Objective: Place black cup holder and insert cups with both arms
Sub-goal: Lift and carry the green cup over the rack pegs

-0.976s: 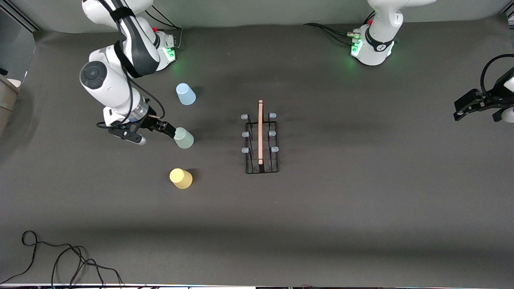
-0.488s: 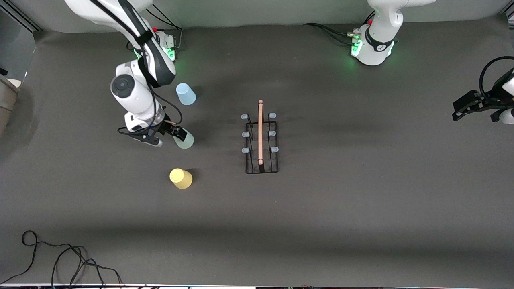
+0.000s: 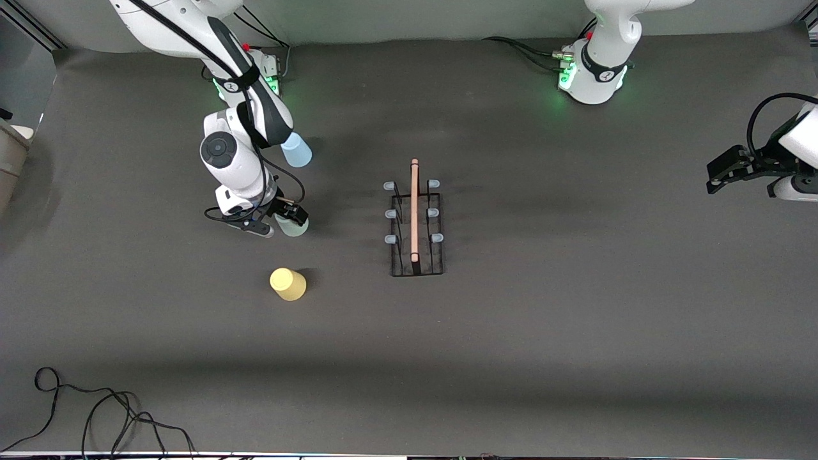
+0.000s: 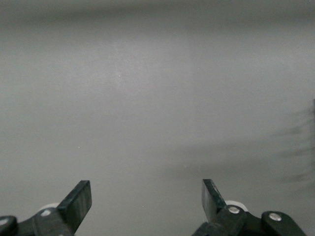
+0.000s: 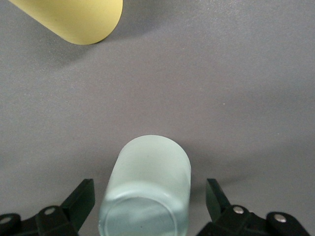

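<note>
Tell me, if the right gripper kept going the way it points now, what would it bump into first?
Most likely the pale green cup: the right gripper is open with that upside-down cup between its fingers. The yellow cup lies farther along.

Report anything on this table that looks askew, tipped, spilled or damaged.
Nothing stands out. The black cup holder stands upright, the blue cup, green cup and yellow cup stand apart and intact, and the right end effector is open around the green one.
</note>
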Available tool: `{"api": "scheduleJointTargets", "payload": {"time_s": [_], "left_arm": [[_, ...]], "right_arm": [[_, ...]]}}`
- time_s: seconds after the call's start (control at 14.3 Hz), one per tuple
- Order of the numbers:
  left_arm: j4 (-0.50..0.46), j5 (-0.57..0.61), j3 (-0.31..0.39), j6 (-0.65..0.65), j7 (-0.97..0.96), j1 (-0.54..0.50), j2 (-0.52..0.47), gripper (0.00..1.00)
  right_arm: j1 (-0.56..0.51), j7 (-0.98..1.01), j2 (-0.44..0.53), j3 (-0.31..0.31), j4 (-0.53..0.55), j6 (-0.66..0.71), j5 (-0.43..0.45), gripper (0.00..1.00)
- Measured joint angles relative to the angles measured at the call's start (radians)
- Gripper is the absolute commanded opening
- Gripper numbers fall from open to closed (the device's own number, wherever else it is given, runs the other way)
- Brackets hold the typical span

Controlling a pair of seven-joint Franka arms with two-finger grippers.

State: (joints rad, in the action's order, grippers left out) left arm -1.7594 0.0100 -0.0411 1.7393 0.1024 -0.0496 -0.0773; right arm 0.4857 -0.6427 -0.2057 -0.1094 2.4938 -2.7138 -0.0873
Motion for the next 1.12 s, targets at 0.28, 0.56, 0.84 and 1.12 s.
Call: {"api": "scheduleJointTargets", "payload": {"time_s": [0.28, 0.56, 0.84, 1.12], "left_arm": [[0.0, 0.0, -0.001, -0.011, 0.0, 0.001, 0.0, 1.0], [0.0, 0.0, 0.0, -0.014, 0.0, 0.001, 0.0, 1.0], [0.0, 0.0, 0.0, -0.014, 0.0, 0.001, 0.001, 1.0], [0.0, 0.0, 0.0, -0.012, 0.0, 0.001, 0.005, 1.0]], "right_arm": [[0.0, 0.0, 0.004, 0.0, -0.004, 0.0, 0.0, 0.04], [0.001, -0.006, 0.042, 0.0, -0.038, 0.066, 0.0, 0.0], [0.003, -0.102, 0.17, 0.001, -0.154, 0.338, 0.0, 0.0], [0.112, -0.319, 0.194, 0.016, -0.283, 0.453, -0.001, 0.0]]}}
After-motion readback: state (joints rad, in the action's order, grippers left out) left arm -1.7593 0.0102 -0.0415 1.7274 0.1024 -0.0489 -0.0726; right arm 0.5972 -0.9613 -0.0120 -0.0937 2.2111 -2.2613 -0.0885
